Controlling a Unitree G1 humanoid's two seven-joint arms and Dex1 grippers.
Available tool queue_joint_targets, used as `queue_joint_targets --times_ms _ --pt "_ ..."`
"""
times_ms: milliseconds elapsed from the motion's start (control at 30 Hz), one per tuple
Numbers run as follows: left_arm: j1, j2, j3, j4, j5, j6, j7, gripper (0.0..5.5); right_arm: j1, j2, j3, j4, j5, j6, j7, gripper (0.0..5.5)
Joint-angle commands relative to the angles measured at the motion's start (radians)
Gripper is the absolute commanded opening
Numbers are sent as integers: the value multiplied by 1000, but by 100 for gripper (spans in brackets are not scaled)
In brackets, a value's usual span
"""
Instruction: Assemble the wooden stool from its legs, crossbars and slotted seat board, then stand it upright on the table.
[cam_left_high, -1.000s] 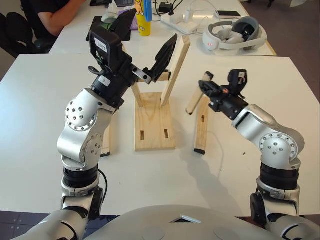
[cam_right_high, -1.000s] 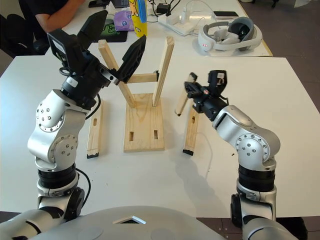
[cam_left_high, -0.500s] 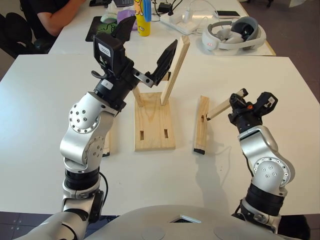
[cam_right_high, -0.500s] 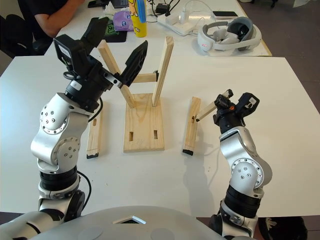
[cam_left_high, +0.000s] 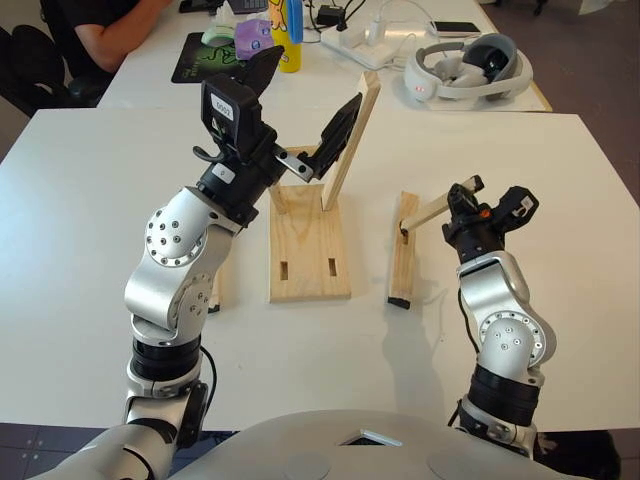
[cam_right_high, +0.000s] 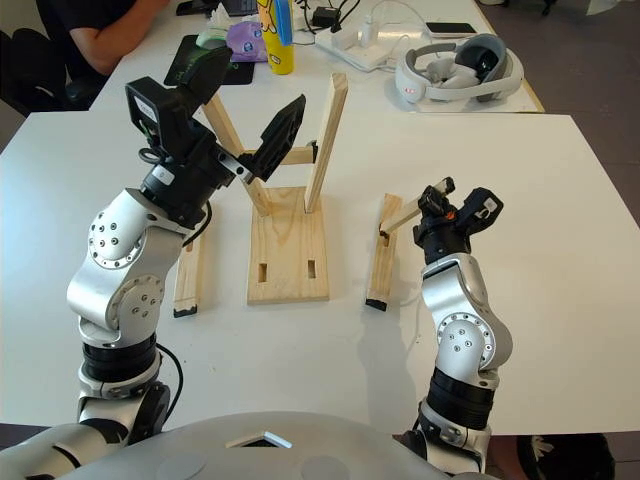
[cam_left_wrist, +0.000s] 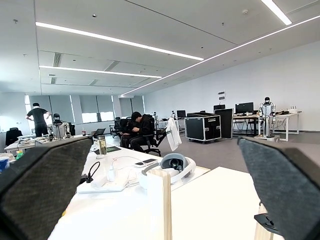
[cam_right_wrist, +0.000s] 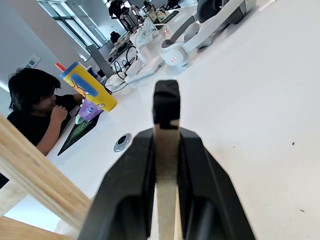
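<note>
Near the loose leg (cam_left_high: 403, 250), right claw (cam_left_high: 462, 200) clamps a wooden bar (cam_left_high: 425, 213).

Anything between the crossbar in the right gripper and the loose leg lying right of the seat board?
Nothing visible. The crossbar in the right gripper slants down with its free end right at the leg's slot.

White label (cam_left_high: 225, 112) on left claw (cam_left_high: 314, 78), printed with a number
</note>
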Motion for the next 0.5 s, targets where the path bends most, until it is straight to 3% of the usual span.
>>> queue_joint_targets --times_ms 33,500 --pt "-12 8 0 10 -4 8 -9 540 15 11 2 1 -18 -19 15 41" --pt "-23 5 -4 26 -6 5 -23 540 47 36 5 21 -60 -66 45 41"
